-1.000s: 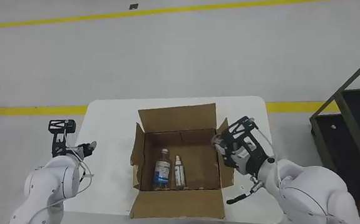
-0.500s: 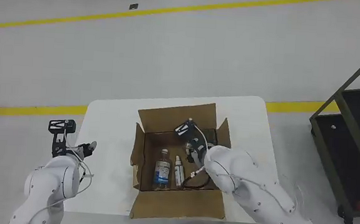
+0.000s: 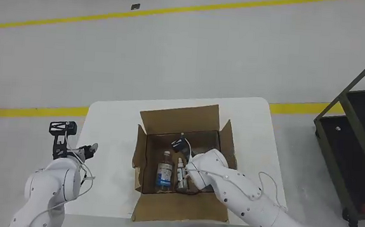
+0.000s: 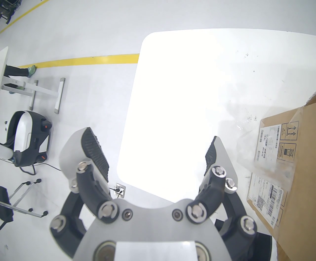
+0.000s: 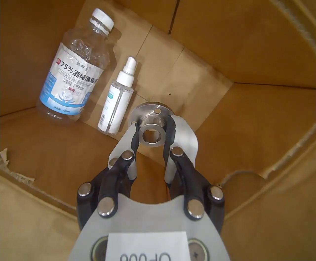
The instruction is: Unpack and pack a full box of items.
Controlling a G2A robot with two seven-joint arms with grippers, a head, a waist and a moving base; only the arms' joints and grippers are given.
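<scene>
An open cardboard box (image 3: 181,120) stands in the middle of the white table (image 3: 111,127). On its floor lie a clear bottle with a blue label (image 5: 71,81) (image 3: 164,171) and, beside it, a small white spray bottle (image 5: 118,98) (image 3: 181,170). My right gripper (image 5: 153,128) is down inside the box, shut on a round metal flange (image 5: 148,112) just beside the spray bottle. My left gripper (image 4: 153,141) (image 3: 61,130) hangs open and empty over the table's left edge, away from the box (image 4: 291,173).
A dark metal cart (image 3: 353,125) stands on the floor to the right of the table. The box's flaps are spread outward around the opening. Bare tabletop lies to the left and right of the box.
My right arm has swung from the box's right flap over the opening and down inside it. The left arm has not moved.
</scene>
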